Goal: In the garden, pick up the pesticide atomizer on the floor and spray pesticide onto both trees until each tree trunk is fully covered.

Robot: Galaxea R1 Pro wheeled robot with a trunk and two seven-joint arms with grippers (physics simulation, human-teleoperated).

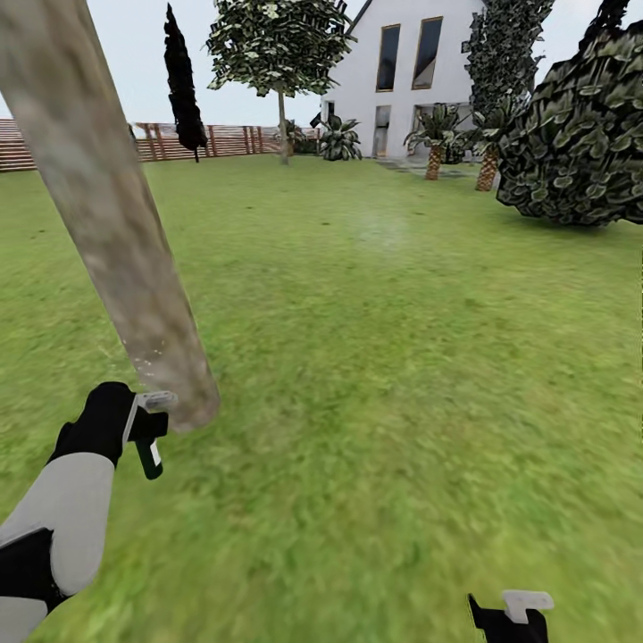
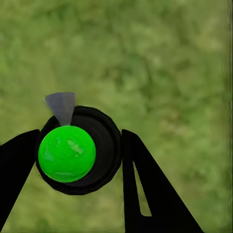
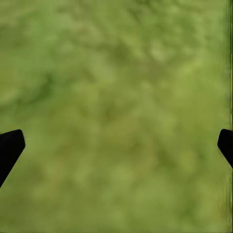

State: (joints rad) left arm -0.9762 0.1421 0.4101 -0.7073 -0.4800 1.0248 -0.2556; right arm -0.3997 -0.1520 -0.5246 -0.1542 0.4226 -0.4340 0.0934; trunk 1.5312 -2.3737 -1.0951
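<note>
The tree trunk [image 1: 116, 241] is cut off at the top of the head view, crown unseen; its base meets the grass [image 1: 402, 357] just beside the left gripper [image 1: 147, 424]. The right gripper [image 1: 511, 618] is clipped by the bottom edge. In the right wrist view only the fingertips [image 3: 9, 148] are seen at opp. edges, spread wide, nothing between, blurred grass behind. The pesticide atomizer [image 2: 77, 150] is clamped between the left fingers [image 2: 145, 189], seen end-on w/ a bright green round top; label detail can't be made out. A 2nd tree [image 1: 279, 54] stands far off near the fence [image 1: 232, 140] & house [image 1: 402, 71].
</note>
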